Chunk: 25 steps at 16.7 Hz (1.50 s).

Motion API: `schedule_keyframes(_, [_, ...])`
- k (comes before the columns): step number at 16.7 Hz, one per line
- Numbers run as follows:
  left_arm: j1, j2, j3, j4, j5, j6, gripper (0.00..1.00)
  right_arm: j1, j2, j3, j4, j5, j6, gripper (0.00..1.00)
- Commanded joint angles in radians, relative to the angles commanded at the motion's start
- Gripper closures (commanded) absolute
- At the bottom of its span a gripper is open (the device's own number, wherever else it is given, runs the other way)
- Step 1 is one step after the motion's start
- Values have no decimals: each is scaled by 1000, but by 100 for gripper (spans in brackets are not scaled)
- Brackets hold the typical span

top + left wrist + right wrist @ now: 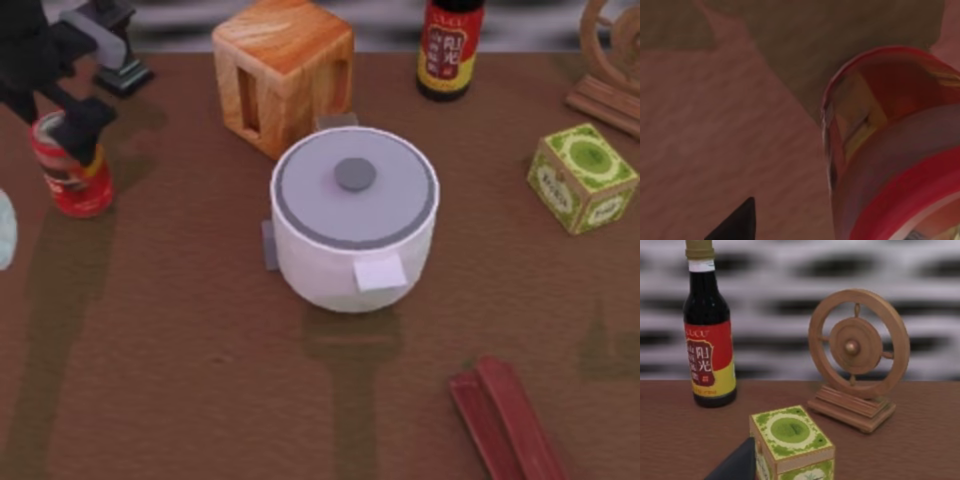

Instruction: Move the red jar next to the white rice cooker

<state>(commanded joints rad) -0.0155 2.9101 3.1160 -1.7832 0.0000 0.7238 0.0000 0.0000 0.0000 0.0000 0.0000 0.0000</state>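
Observation:
The red jar (72,170) stands at the table's far left, its red, yellow and dark label facing up toward the camera. My left gripper (56,128) hangs right over its grey lid, open, with dark fingers on either side. In the left wrist view the red jar (890,145) fills one side, and a clear gap separates it from the one dark fingertip (737,225) that shows. The white rice cooker (354,218), grey-lidded with a central knob, sits mid-table, well to the right of the jar. My right arm is out of the top view; its wrist view shows one fingertip (737,465).
A wooden cube (283,72) stands just behind the cooker. At the back is a dark bottle (450,48). A green box (582,177) and a wooden wheel ornament (610,70) are at the right, red sticks (505,420) at the front right, and a black stand (110,45) behind the jar.

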Motion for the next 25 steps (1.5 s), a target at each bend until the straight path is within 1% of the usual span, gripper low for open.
schedule_keyframes(4, [1, 132, 201, -67, 2, 1, 0, 0, 0, 0, 0, 0, 0, 0])
schedule_keyframes(6, [1, 177, 267, -89, 3, 2, 0, 0, 0, 0, 0, 0, 0, 0])
schedule_keyframes(11, [1, 195, 293, -98, 3, 2, 0, 0, 0, 0, 0, 0, 0, 0])
schedule_keyframes(24, [1, 195, 293, -98, 3, 2, 98, 0, 0, 0, 0, 0, 0, 0])
schedule_keyframes(25, [1, 195, 293, -98, 3, 2, 100, 0, 0, 0, 0, 0, 0, 0])
